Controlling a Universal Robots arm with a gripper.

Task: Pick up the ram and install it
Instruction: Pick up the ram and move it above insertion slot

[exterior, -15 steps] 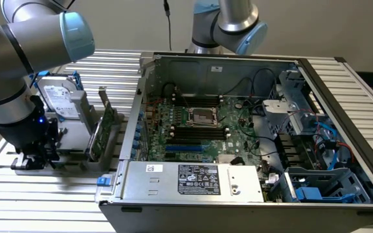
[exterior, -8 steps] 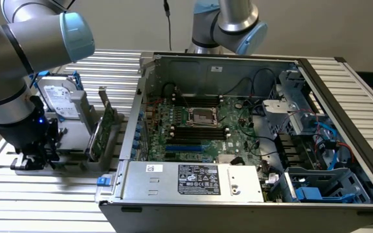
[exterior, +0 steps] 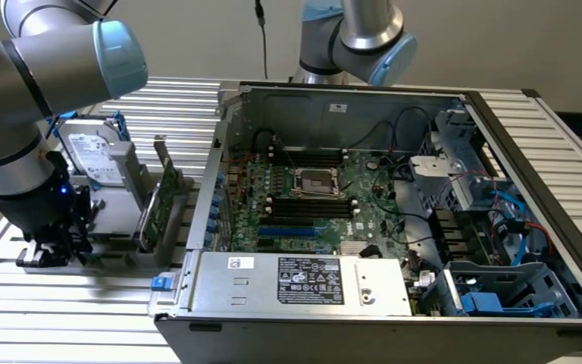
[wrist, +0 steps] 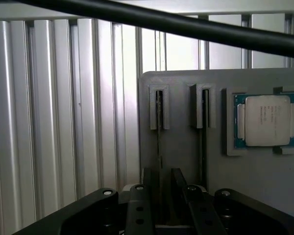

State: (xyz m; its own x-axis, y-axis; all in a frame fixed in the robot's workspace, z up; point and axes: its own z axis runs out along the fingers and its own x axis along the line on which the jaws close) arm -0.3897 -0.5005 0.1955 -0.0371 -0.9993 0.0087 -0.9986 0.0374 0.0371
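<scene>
Your arm (exterior: pixel 18 114) points straight down at the edge of the slatted counter (exterior: pixel 69 303), claw (wrist: pixel 162 196) part open above the ram (wrist: pixel 159 122) standing edge-on in its grey holder (wrist: pixel 186 156).

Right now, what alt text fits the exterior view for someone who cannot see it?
A grey robot arm reaches down to a parts holder on a slatted metal table, at the exterior view's left; the holder carries a silver hard drive and a green circuit card. Beside it lies an open computer case showing its green motherboard.
</scene>
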